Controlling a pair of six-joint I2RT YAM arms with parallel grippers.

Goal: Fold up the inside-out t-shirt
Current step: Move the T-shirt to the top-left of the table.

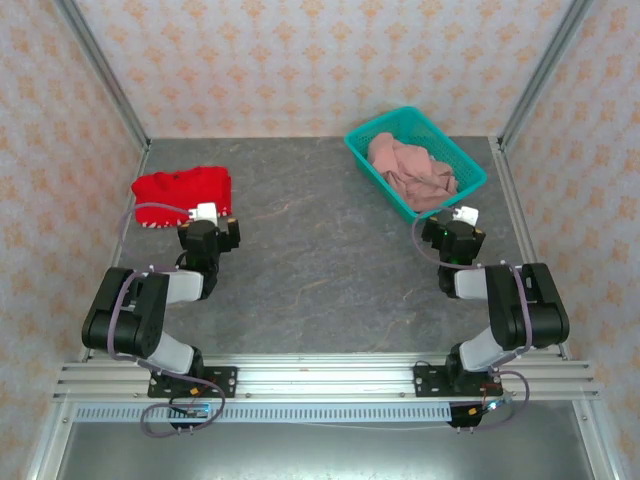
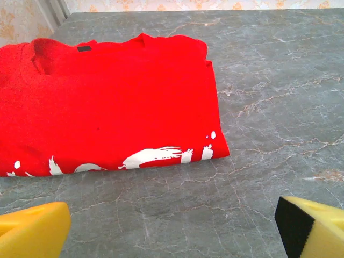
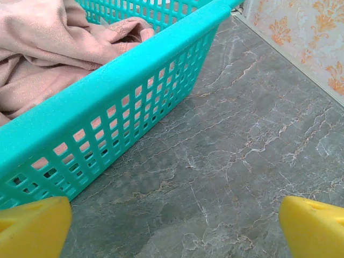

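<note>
Overhead, grey marbled table (image 1: 320,280), floral-papered walls (image 1: 300,60); the inside-out t-shirt (image 1: 410,170) lies crumpled in the teal basket (image 1: 375,175). Left gripper (image 2: 172,228) and right gripper (image 3: 173,228) gape empty. Left wrist view adds white print on the red garment (image 2: 107,102).

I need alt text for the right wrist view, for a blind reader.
A crumpled salmon-pink t-shirt lies inside a turquoise plastic basket on a grey stone-patterned table. Two yellow fingers stand wide apart at the bottom corners, holding nothing.
</note>
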